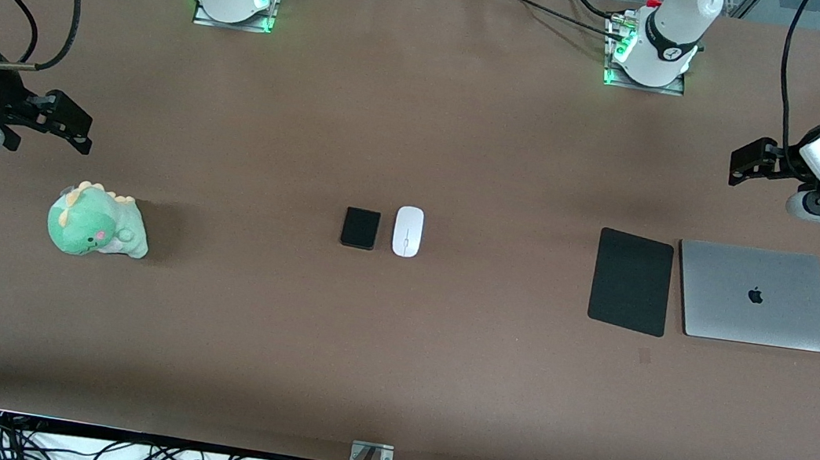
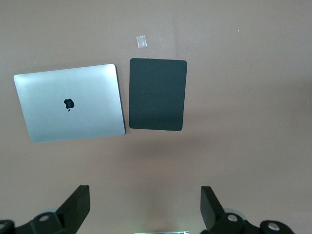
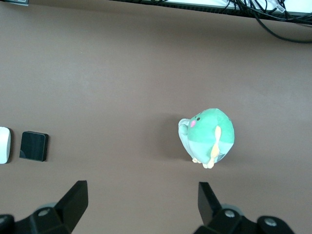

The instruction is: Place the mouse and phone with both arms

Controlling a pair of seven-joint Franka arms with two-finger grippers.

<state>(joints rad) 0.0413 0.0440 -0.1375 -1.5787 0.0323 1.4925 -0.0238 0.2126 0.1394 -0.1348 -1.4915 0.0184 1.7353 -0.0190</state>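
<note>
The mouse [image 1: 407, 231], a glossy white oval with a thin grey line down its middle, is lying at the centre of the front view on the matte brown table [image 1: 393, 354]; the phone [image 1: 360, 228], a small flat black rectangle with rounded corners, is lying just beside it toward the right arm's end, a narrow strip of table showing between them; the 2 are well apart from both grippers.

The right gripper [image 1: 67, 124] is hovering at the middle left edge of the front view, fingers spread wide and gripping nothing, above a soft green plush dinosaur [image 1: 96, 222]; the left gripper [image 1: 753, 160] is hanging at the upper right, likewise wide apart and empty, over bare table near a thin black mouse pad [image 1: 631, 281] and a closed silver laptop [image 1: 755, 295], which are lying side by side.

The left wrist view alone is showing a small pale square of tape [image 2: 141, 41] on the table by the pad; the right wrist view is catching the phone and only a sliver of the mouse at its left edge, plus cables [image 3: 273, 14] along its top.
</note>
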